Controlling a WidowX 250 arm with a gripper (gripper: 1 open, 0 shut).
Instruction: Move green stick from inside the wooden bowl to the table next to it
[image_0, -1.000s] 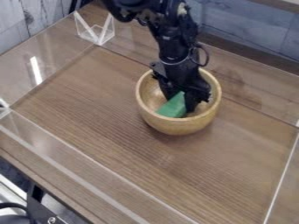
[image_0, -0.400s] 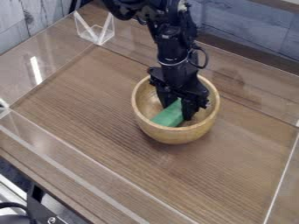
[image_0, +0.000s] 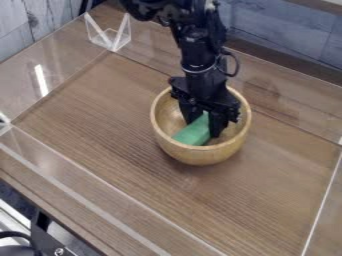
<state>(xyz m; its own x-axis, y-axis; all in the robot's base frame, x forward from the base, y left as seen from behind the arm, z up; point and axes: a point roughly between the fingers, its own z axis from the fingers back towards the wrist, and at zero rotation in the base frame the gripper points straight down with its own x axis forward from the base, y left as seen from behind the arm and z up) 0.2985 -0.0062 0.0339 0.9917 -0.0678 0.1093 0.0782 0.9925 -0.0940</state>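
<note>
- In the single camera view, we see the black robot arm reaching down from the top of the picture, its black gripper (image_0: 210, 112) pointing straight down into the round light tan wooden bowl (image_0: 171, 143), which sits near the middle of the dark brown wood-grain surface (image_0: 94, 120) ringed by clear plastic walls
- We read the gripper as closed on the small bright green rectangular stick (image_0: 197, 131): its jaws stand together over the stick's upper end, though the exact contact is hidden by the jaws themselves
- The green stick is inside the bowl, leaning against the pale inner wall; we judge the task to be at the grasp stage, with lifting it out, carrying it over the rim and setting it on the surface beside the bowl all left to do
- Its long axis runs diagonally, the lower end toward the bowl's lower-left inside and the upper end toward the gripper, tilted rather than lying flat
</note>
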